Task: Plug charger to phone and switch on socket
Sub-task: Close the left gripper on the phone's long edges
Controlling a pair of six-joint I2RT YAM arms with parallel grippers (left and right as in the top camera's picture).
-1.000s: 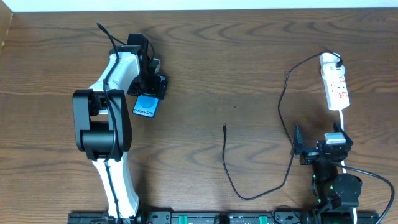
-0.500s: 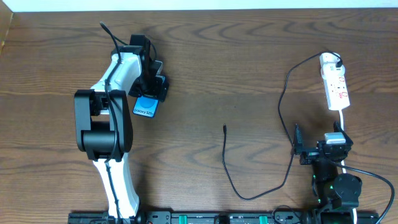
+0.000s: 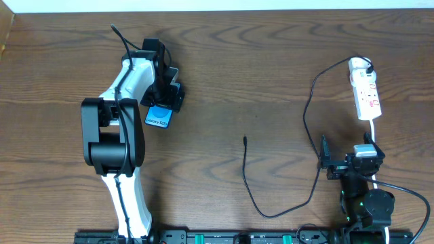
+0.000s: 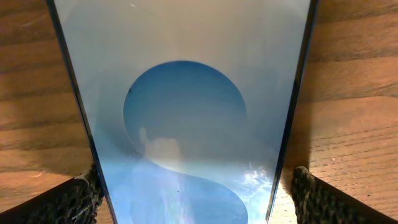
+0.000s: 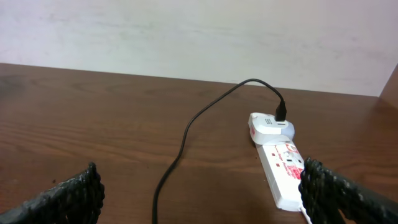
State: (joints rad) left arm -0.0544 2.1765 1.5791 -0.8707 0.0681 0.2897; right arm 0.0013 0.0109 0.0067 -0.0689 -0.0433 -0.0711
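The phone (image 4: 186,124) was seen lying flat between the fingers of the left gripper (image 4: 199,196). The jaws were spread wide, with one textured pad (image 4: 68,199) set just outside each long edge of the glass; contact could not be made out. Bare wood was left only as narrow strips beside those edges. From overhead, the phone's lettered end was shown protruding toward the robot from under the left arm (image 3: 115,135), on the left part of the table (image 3: 237,68), with open wood stretching toward the middle.

The right gripper (image 5: 205,196) was held just as wide, with nothing between its fingers, well above the table on the right. The socket (image 5: 280,171) was found ahead of it and slightly to the right, toward the table's far edge below the pale wall (image 5: 186,31). The charger (image 3: 252,196) was plugged in at the socket's far end and looped across open wood. Its tip was laid mid-table, well apart from both grippers and from the phone.
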